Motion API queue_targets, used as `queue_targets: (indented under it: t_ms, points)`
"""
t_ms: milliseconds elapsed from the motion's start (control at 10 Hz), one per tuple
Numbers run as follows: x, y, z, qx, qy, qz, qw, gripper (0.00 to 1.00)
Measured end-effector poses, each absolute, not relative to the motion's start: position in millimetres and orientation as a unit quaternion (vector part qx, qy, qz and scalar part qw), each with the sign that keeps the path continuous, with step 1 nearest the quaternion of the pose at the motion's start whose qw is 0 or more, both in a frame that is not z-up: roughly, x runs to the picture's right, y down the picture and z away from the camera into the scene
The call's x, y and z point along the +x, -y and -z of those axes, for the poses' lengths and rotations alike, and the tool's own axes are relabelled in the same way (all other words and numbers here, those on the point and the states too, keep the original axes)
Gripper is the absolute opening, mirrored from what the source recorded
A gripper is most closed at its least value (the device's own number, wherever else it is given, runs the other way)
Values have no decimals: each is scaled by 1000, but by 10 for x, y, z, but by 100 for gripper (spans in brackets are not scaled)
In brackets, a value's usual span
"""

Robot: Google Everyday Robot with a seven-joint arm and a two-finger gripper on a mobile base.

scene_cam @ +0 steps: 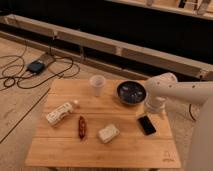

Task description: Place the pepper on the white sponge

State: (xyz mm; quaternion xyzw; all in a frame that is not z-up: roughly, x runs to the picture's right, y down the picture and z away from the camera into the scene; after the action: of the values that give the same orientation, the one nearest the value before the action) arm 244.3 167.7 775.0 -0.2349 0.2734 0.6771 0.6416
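Observation:
The pepper (81,127) is a small dark red-brown chili lying on the wooden table (65,152), left of centre. The white sponge (108,133) is a cream block lying just right of the pepper, a short gap between them. My white arm reaches in from the right. The gripper (151,111) hangs over the table's right side, between the dark bowl and the black slab, well right of the sponge and the pepper. It holds nothing that I can see.
A white bottle (61,112) lies on its side at the table's left. A white cup (97,85) stands at the back centre. A dark bowl (131,92) sits at the back right. A flat black slab (147,125) lies below the gripper. Cables (30,70) run over the floor at the left.

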Motion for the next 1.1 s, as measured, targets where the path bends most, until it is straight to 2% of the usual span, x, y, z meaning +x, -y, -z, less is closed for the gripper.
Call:
queue_targets:
  t_ms: [800,1100]
  points:
    - [2441,-1680,-7749,-235,-274,-677,642,80]
    - [2130,-1691,-7675,-247,-259,-658,662,80]
